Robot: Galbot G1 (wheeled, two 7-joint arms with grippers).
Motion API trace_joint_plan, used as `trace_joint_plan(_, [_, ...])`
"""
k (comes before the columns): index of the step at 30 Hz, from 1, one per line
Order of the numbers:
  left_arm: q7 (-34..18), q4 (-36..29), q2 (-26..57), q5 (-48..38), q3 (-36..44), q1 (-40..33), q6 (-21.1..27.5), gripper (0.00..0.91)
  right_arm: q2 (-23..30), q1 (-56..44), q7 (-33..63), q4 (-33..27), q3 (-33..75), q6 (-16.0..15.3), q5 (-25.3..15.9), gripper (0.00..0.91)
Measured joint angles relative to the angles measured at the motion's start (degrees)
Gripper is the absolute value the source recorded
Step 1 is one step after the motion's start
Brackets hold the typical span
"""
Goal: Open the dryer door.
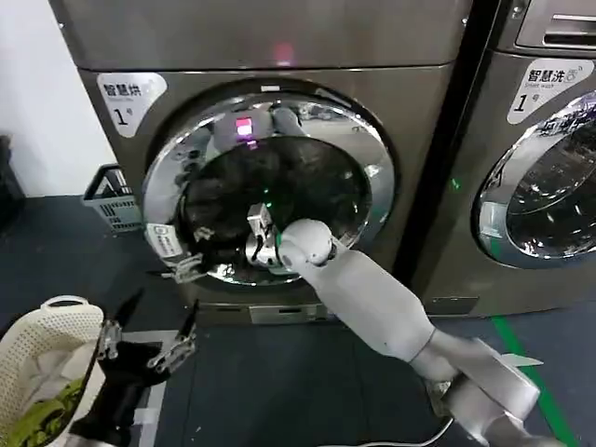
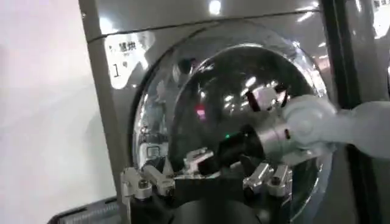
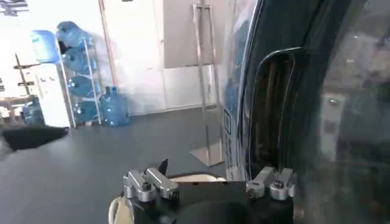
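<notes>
A: In your head view, the right hand (image 1: pixel 264 237) is at the dryer door (image 1: pixel 270 182) of machine 1, low on the glass; I cannot tell its opening. The left hand (image 1: pixel 149 340) hangs low, fingers spread, holding nothing.

B: Left wrist view?

A: The door (image 2: pixel 231 97) looks shut.

B: Right wrist view?

A: The door's edge (image 3: pixel 268 109) is close. You likely need to hook it and pull.

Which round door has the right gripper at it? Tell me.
The dryer door on the left machine, labelled 1; the right gripper is at its glass. The neighbouring door stands untouched.
</notes>
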Motion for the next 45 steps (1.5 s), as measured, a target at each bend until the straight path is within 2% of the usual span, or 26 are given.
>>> trace_joint_plan(10, [-0.8,0.0,1.1,-0.9,-10.1,1.4,1.8,0.907,-2.2,0.4,0.3,5.5,-2.0,-0.8,2.6,0.907])
trace_joint_plan(15, [-1.0,0.0,1.3,-4.3,-16.2,0.5,2.6,0.907,-3.5,-0.3,0.5,8.3,-2.3,-1.1,3.3,0.907])
trace_joint_plan(22, [-0.9,0.0,2.2,-8.2,-20.8,-1.3,3.0,0.907,-6.2,-1.8,0.7,12.2,-2.5,-1.7,4.5,0.907])
trace_joint_plan(32, [-0.7,3.4,3.6,-10.4,-23.2,-3.1,2.7,0.907,-12.0,-4.6,-0.1,19.1,-2.4,-2.3,6.2,0.907])
trace_joint_plan(45, [0.0,6.6,6.5,-10.1,-21.2,-5.9,0.8,0.907,-20.3,-9.1,-2.0,28.3,-0.5,-2.3,6.5,0.907])
